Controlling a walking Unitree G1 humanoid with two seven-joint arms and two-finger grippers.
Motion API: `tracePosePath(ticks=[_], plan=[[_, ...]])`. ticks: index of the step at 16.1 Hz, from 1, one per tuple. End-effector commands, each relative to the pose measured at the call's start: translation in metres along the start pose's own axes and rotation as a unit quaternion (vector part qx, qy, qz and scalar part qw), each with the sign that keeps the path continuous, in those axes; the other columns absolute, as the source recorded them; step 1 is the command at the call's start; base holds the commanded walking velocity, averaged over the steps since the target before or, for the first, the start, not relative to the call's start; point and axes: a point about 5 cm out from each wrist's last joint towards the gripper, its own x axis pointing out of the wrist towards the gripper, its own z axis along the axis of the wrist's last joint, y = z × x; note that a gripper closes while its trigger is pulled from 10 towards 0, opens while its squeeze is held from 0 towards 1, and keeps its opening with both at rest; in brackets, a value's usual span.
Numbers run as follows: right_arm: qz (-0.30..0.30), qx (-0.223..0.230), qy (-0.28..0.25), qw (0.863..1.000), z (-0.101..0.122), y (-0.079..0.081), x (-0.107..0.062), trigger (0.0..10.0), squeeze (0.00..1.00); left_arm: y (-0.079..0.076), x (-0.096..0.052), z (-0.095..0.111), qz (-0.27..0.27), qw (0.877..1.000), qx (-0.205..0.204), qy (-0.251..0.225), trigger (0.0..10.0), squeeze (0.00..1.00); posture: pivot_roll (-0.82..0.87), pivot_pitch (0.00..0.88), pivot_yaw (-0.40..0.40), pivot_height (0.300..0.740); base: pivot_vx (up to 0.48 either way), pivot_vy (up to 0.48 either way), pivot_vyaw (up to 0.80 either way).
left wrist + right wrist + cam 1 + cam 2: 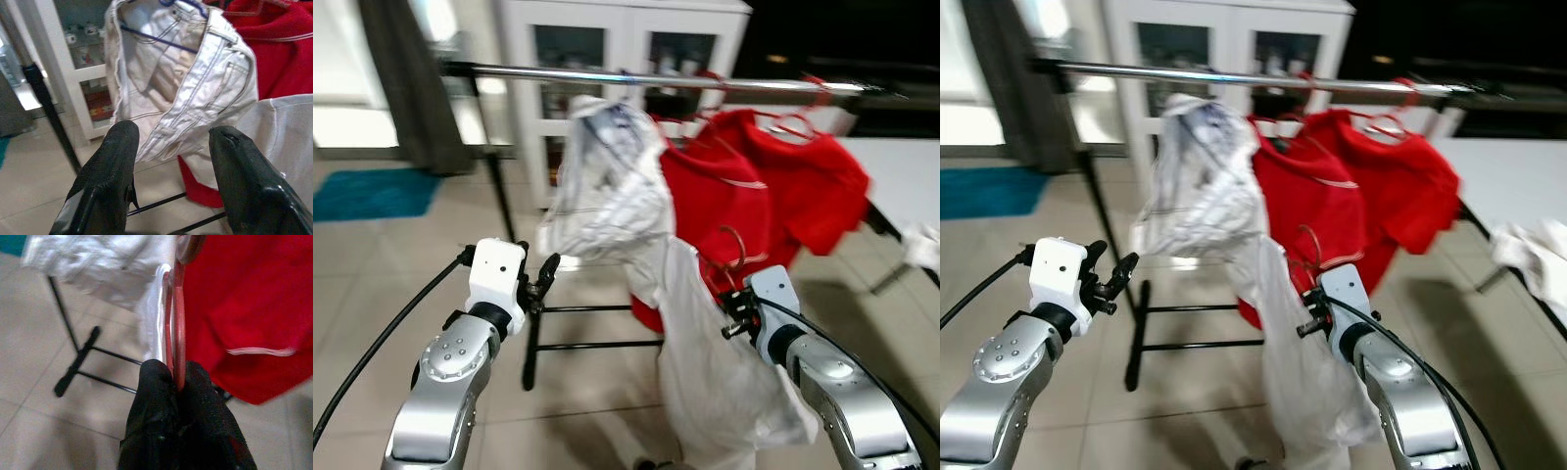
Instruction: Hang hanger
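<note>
Right gripper clamping red hanger

Two silver arms with white wrist blocks, black cables — each tool has matte black fingers.

Your right gripper, centre right of the frame, is clamped on a red hanger with a pale garment hanging beneath. Your left gripper, at mid left, has its fingers parted and empty. Across the top runs a metal rail carrying a white garment and red shirts. A white bench sits at right.
</note>
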Motion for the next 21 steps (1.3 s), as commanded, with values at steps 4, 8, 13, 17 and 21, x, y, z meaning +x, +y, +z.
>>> tracePosePath(ticks=[4,8,13,17,21], plan=[[-0.026,0.025,-0.079,0.996,0.031,-0.002,0.009,10.0,0.00,0.001,0.002,0.000,0.017,1.000,-0.004,-0.001,10.0,0.00,-0.05,0.011,-0.049,0.740,0.000,-0.450,0.00],[-0.056,0.073,-0.091,0.992,0.036,-0.002,0.017,10.0,0.00,-0.001,0.007,0.004,0.009,1.000,0.001,-0.008,10.0,0.00,-0.04,0.000,-0.040,0.740,0.000,-0.480,0.00],[-0.059,0.089,-0.111,0.988,0.038,0.004,0.018,10.0,0.00,-0.001,0.010,0.006,-0.003,1.000,-0.002,-0.013,10.0,0.00,-0.04,0.000,-0.002,0.740,0.000,-0.250,0.00],[-0.072,0.079,-0.129,0.986,0.043,0.005,0.018,10.0,0.00,-0.002,0.015,0.008,-0.016,1.000,-0.012,-0.020,10.0,0.00,-0.04,0.000,0.015,0.740,0.000,0.000,0.00],[-0.075,0.045,-0.128,0.988,0.048,0.007,0.021,10.0,0.00,-0.002,0.017,0.012,-0.011,0.999,-0.019,-0.028,10.0,0.00,-0.04,0.000,0.008,0.740,0.213,0.000,0.40]])
